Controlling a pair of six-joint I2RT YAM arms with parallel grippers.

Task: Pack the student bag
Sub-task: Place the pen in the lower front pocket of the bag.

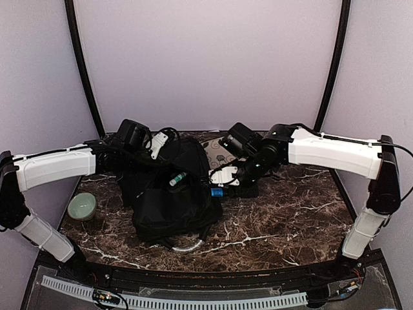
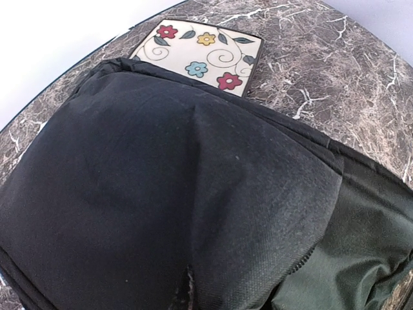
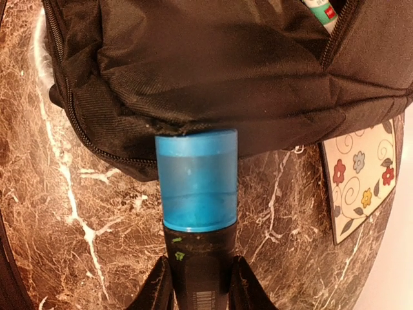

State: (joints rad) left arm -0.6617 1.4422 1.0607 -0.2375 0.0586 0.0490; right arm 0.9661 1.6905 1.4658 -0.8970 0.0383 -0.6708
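**Holding marker against bag's right flank**

Top view: bag [image 1: 169, 205] lies flat on the table [image 1: 290, 213], left of centre. Long axis runs roughly 12–6. Handle [image 1: 185, 245] end points to 6, toward the arm bases; the other end is at 12, under the left arm. Opening faces up, with a white-green tube [image 1: 177, 179] poking out mid-bag, its own axis about 1–7.

Right gripper [image 3: 199, 279]: clamped on a marker [image 3: 197, 194], fingers [image 3: 160, 289] pressed to both sides of the black barrel. Blue cap leads. In the wrist view the cap points to 12 and its tip butts the bag's lower edge, just beside the zip line. In the top view the cap sits at 3 of the bag, touching its side, pointing to 9.

Left gripper [image 1: 157, 150]: at the bag's 12 end, clenched. Its fingers are out of its own camera's frame; black fabric fills that view and creases toward bottom centre. Can't tell whether it has cloth pinched.

Floral tile [image 2: 200, 55]: flat on the table at 1 of the bag, its near edge tucked under the bag's rim. Also visible at 4 in the right wrist view, beside the bag.

Green bowl [image 1: 82, 206]: at 9 of the bag, apart from it, near the left table edge.
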